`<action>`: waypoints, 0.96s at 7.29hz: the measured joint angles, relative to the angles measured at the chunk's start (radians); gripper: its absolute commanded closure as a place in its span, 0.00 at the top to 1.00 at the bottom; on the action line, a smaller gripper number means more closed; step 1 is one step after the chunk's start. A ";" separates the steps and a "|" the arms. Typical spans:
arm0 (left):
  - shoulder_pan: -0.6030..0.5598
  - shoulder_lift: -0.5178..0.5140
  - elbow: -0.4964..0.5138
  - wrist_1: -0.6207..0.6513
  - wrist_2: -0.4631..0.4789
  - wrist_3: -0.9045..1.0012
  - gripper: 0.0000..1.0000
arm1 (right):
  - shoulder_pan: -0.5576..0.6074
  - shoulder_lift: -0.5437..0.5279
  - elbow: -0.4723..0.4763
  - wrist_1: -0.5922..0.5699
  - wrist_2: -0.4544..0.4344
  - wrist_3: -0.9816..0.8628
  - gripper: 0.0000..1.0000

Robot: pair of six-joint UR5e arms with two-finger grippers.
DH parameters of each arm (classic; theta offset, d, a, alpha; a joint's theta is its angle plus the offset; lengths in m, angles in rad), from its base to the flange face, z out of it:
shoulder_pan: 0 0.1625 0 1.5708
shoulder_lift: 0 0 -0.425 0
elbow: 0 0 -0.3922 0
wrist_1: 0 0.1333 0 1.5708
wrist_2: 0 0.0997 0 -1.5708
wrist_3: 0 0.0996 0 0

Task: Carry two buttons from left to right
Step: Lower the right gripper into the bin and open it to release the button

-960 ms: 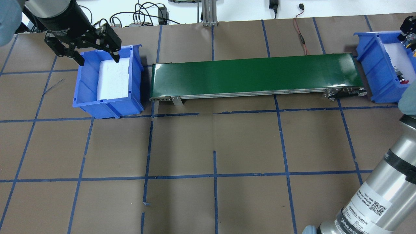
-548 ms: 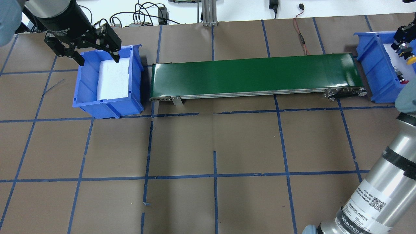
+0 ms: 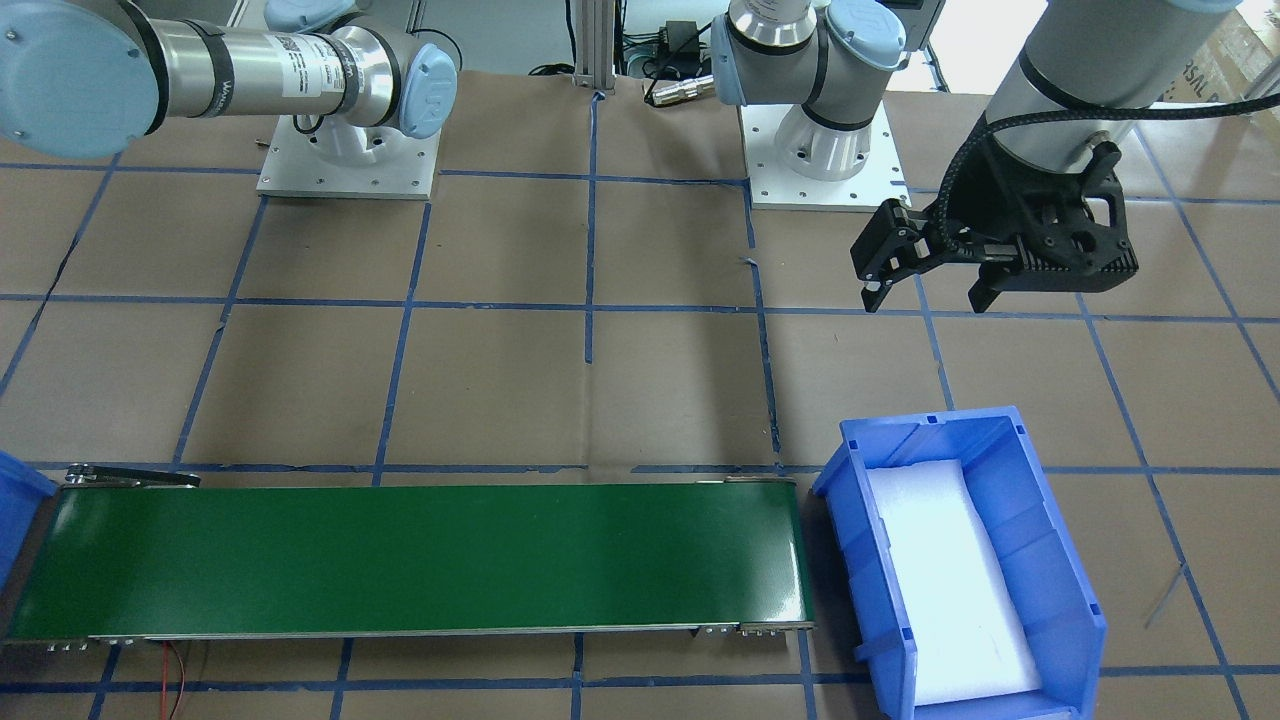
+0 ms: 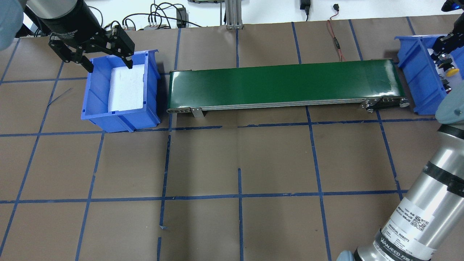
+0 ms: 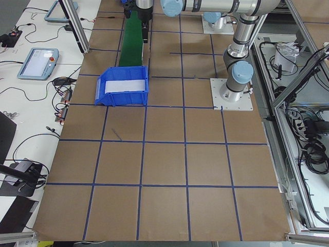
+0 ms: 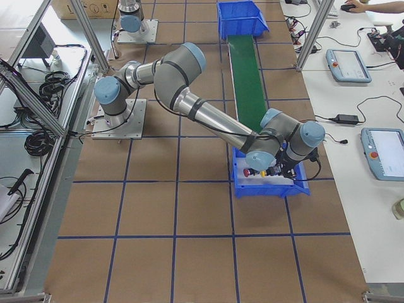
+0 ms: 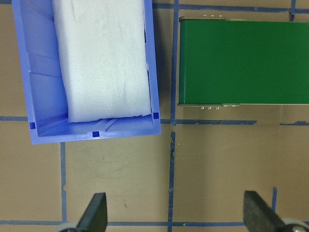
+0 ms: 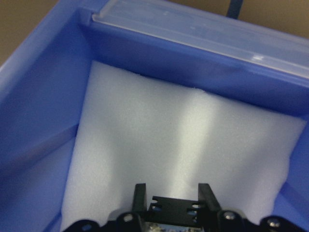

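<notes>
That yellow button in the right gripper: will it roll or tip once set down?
Likely tips: the yellow button looks top-heavy, a wide round cap on a narrower body. It may roll slightly on that cap, though the white foam lining the blue bin should probably damp it.

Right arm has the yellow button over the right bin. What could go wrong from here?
1. The right gripper holds the yellow button just above the foam. If it is released from there, it may bounce or tip.
2. The red button lies close by in the same blue bin. Lowering could knock it, or the yellow one could land on it.
</notes>
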 measured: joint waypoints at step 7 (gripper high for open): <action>0.000 0.000 0.001 0.001 0.000 0.000 1.00 | 0.001 0.033 -0.048 0.016 0.013 0.004 0.62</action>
